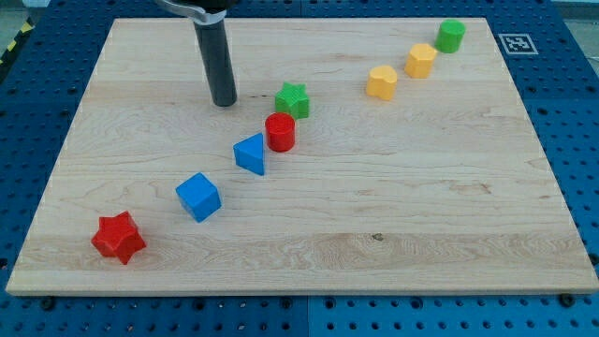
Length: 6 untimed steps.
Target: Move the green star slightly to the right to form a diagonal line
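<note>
The green star (293,99) lies on the wooden board (421,206) just above centre. It is the upper end of a diagonal run of blocks: a red cylinder (280,132) touching its lower left, a blue triangular block (251,153), a blue cube (198,197) and a red star (119,237) at the lower left. My tip (224,101) rests on the board to the left of the green star, with a gap of about one block's width between them.
At the view's upper right, two yellow blocks (382,82) (421,60) and a green cylinder (450,36) continue the diagonal. A marker tag (514,42) sits off the board's top right corner. Blue perforated table surrounds the board.
</note>
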### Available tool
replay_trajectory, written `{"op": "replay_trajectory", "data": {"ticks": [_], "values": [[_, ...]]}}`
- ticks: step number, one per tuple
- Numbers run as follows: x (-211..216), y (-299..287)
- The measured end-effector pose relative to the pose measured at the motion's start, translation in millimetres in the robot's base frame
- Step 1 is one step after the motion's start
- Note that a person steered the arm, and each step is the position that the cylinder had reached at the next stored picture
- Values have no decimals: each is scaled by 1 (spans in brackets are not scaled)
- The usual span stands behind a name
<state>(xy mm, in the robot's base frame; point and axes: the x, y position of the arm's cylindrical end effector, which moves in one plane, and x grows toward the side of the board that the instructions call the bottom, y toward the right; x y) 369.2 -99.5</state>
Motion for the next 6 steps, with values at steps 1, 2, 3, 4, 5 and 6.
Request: {"op": "replay_trajectory", "data": {"ticks": [1, 2, 3, 4, 5, 6], "values": [[0, 25], [3, 48], [16, 67], [20, 82], [20, 94], [20, 103]]}}
